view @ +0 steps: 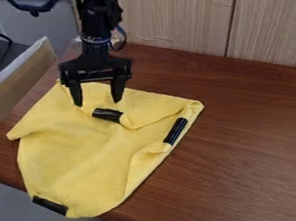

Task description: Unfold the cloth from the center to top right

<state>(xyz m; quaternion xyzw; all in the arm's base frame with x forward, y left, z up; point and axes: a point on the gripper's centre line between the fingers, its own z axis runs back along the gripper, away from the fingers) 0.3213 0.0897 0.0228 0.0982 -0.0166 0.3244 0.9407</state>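
Note:
The black gripper (97, 101) hangs over the upper part of the yellow cloth (74, 151), its two fingers spread apart with nothing held between them. Just below and right of its fingertips, a black strip (108, 115) lies on a folded-over part near the cloth's center. A second black strip (175, 131) marks the right edge, and a third black strip (50, 205) sits at the lower left corner. Folds and wrinkles run across the cloth's upper right part. Whether the fingertips touch the cloth, I cannot tell.
The brown table (249, 146) extends to the right of the cloth. A wood-panel wall (181, 18) stands behind it, and a cardboard-colored board (13, 85) borders the left. The cloth's lower end reaches the table's front left edge.

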